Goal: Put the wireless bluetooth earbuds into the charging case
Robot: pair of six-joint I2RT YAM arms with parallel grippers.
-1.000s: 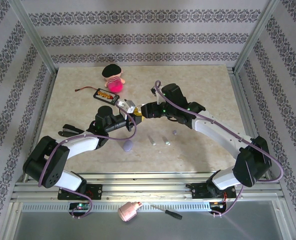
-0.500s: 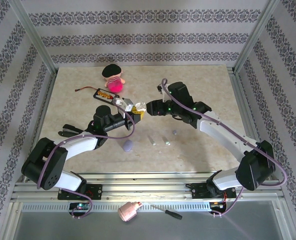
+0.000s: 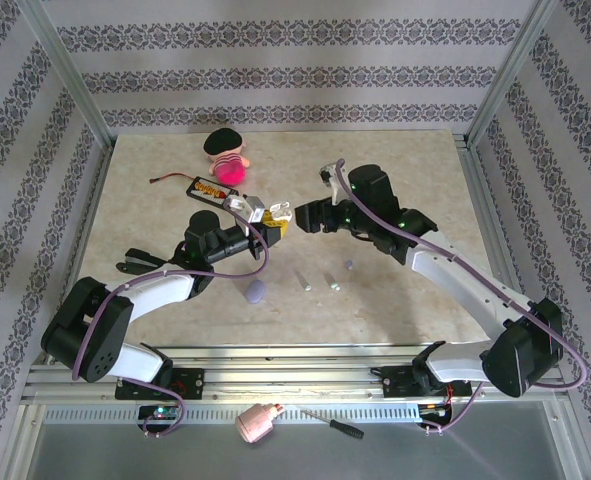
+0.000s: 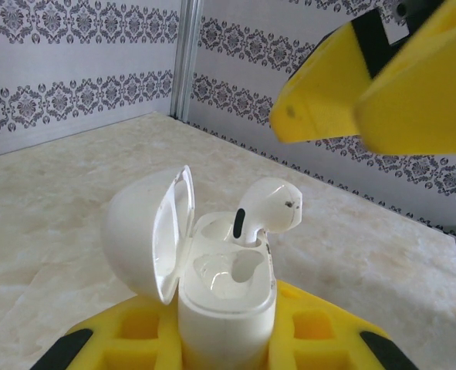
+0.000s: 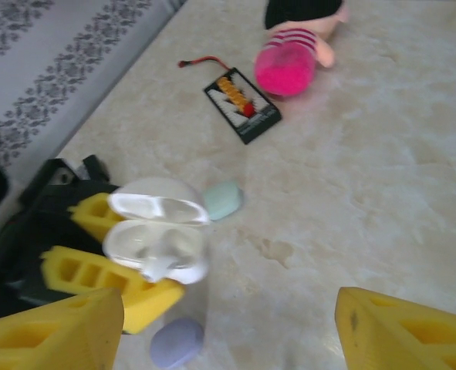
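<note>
- left fingers [image 4: 135,339] grip the open charging case [image 4: 228,308], upright.
- one earbud [image 4: 270,210] sits in a slot, head standing proud, seemingly not fully seated.
- right fingers [image 5: 50,331] are wide and empty, close by; press the bud straight down, gently.

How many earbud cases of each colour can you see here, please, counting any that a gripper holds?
white case: 1
lilac case: 1
mint case: 1
Total: 3
</note>
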